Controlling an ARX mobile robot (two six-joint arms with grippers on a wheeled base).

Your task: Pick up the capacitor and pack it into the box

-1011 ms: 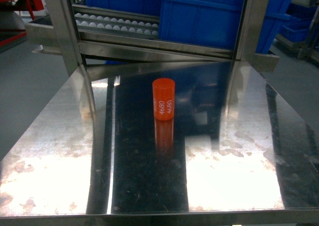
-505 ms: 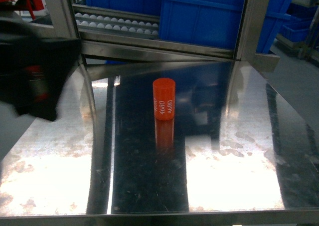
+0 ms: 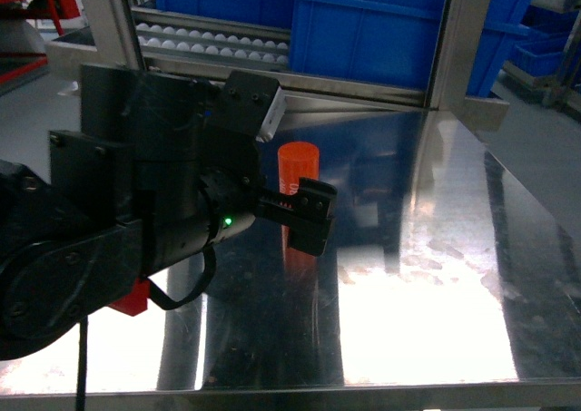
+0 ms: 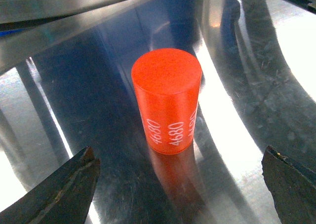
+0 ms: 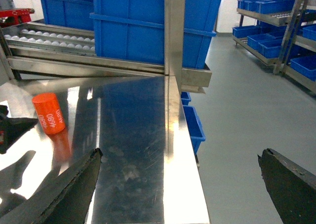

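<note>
Orange cylindrical capacitor (image 4: 167, 100) marked 4680, upright on the steel table (image 3: 436, 284), untouched, ahead of and between the spread jaws of the left gripper (image 4: 182, 189); right gripper (image 5: 180, 184) likewise open, well apart.

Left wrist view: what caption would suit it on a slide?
Open left gripper poised before an upright orange capacitor on a shiny steel table.

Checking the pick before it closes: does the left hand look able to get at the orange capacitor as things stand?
Probably yes. The left hand is open, its fingers spread wider than the capacitor, which stands upright ahead of them on the steel table. Nothing visible lies between them.
</note>
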